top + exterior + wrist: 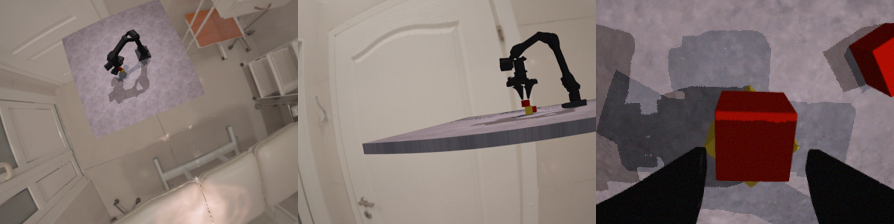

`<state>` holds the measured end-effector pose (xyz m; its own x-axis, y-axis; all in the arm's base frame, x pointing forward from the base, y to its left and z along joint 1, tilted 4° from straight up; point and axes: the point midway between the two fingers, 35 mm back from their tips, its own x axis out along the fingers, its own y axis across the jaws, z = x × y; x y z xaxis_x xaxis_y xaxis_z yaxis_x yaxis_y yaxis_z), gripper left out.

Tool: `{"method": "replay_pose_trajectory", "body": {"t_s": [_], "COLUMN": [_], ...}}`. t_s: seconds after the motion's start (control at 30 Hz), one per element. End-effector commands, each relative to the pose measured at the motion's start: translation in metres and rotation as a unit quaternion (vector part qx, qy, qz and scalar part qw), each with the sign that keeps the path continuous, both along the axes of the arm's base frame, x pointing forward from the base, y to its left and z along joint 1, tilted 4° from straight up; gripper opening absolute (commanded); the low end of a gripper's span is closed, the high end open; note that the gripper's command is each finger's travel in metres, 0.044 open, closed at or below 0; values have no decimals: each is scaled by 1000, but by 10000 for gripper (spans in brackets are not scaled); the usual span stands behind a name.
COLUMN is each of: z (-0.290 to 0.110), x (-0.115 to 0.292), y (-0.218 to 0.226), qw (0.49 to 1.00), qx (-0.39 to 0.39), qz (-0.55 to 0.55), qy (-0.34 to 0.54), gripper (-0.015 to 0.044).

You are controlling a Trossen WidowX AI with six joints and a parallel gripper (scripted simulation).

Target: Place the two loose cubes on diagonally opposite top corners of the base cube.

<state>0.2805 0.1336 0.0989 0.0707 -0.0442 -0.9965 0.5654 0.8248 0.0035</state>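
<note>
The yellow base cube (122,71) (528,110) (710,142) stands on the table. One red cube (119,69) (525,103) (753,150) rests on top of it, looking level and offset to the left in the exterior view. In the wrist view it is turned relative to the base, whose yellow corners peek out around it. My gripper (525,98) (757,158) is open just above this cube, with a gap on each side in the wrist view. The other red cube (121,61) (534,109) (886,62) lies on the table, off to the upper right in the wrist view.
The square table top (160,82) (438,130) carries the arm's base (143,53) (574,103). Shadows of the arm fall around the cubes. The second red cube is the nearest other object to the stack.
</note>
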Motion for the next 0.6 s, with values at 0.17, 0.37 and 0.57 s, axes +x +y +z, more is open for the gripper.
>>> {"method": "replay_pose_trajectory", "body": {"t_s": [0.17,0.37,0.57], "z": [13,14,20], "x": [0,-1,-2], "y": [1,-7,-21], "qw": [1000,996,973], "qx": [2,-5,-17], "qz": [-2,85,229], "qy": [-3,2,8], "gripper": [205,265,265]}}
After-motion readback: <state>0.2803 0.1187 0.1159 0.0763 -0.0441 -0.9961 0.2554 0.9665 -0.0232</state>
